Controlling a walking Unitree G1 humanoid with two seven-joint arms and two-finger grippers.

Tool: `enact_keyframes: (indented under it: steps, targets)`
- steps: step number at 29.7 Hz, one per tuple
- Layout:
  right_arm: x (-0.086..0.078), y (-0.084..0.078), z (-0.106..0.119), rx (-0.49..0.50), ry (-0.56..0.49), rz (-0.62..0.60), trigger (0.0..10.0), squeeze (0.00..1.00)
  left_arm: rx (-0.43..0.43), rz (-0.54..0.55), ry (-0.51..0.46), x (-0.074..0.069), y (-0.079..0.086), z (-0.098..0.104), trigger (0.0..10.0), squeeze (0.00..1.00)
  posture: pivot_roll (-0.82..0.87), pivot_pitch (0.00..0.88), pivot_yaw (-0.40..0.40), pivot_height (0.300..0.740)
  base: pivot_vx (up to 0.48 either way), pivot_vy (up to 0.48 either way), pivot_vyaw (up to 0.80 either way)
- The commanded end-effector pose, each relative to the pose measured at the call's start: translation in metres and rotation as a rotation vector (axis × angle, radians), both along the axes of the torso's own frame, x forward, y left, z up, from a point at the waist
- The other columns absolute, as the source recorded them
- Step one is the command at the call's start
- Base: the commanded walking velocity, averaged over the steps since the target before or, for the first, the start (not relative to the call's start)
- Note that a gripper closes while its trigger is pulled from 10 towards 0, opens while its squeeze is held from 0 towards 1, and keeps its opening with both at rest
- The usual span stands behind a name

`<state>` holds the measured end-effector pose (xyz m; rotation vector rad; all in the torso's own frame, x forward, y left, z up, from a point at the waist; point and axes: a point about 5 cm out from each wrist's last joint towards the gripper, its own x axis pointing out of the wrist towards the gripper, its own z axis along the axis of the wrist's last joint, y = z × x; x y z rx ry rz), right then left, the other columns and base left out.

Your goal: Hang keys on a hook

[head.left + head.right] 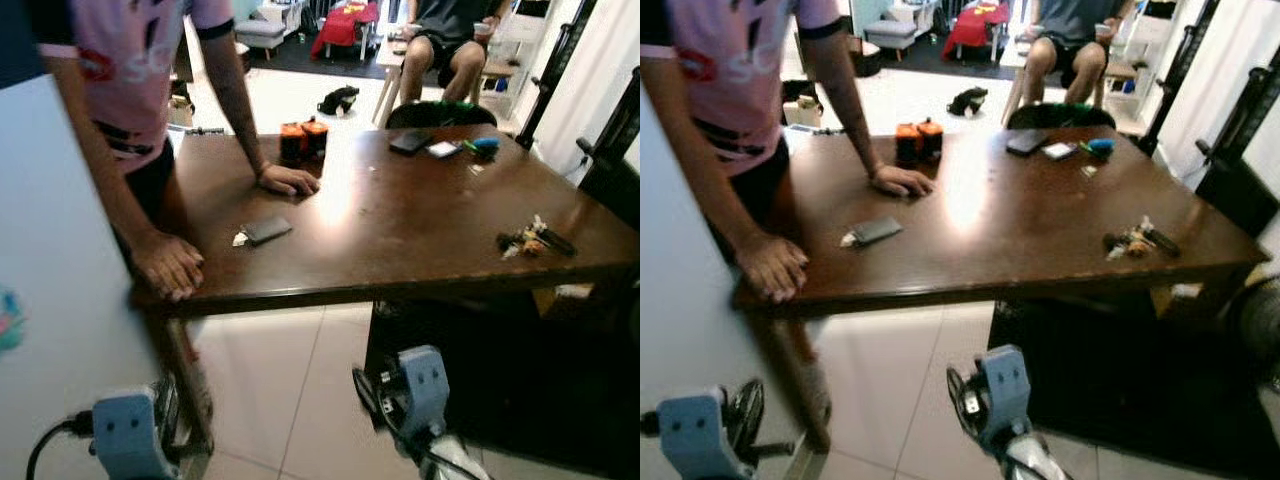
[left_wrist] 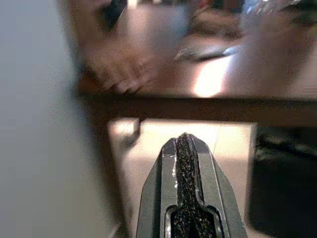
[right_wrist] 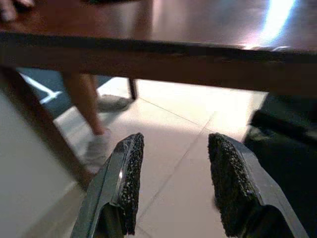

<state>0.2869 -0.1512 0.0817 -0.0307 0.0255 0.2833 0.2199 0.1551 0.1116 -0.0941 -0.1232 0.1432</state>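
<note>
While both arms hang low before the desk (image 1: 400,240), the keys (image 1: 535,240) lie near its right front corner, well apart from either end effector. Left end effector (image 2: 184,148) has its fingers pressed together; right end effector (image 3: 173,163) has its fingers apart, empty, below the desk edge. A person's hands (image 1: 168,265) rest on the desk beside what looks like a phone (image 1: 266,231).

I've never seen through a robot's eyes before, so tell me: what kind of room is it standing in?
Most likely a lived-in home, perhaps a dining area. A big dark wooden table stands on pale floor tiles, with keys and a phone lying on it; one person leans on the table and another sits beyond it.
</note>
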Motion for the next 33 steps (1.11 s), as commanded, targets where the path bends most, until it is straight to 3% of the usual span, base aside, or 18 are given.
enact_keyframes:
  steps: [1,33]
  targets:
    - [-0.0022,0.0100,-0.0037,0.013,0.013,0.027,10.0,0.00,0.024,0.036,0.046,-0.0055,0.0096,-0.0088,10.0,0.00,-0.08,0.040,0.097,0.740,0.000,-0.480,0.00]
    - [0.0021,0.0103,0.0015,0.027,-0.014,0.011,10.0,0.00,0.033,0.038,0.038,-0.0044,0.0139,-0.0042,10.0,0.00,-0.06,0.069,0.099,0.740,0.000,-0.480,0.00]
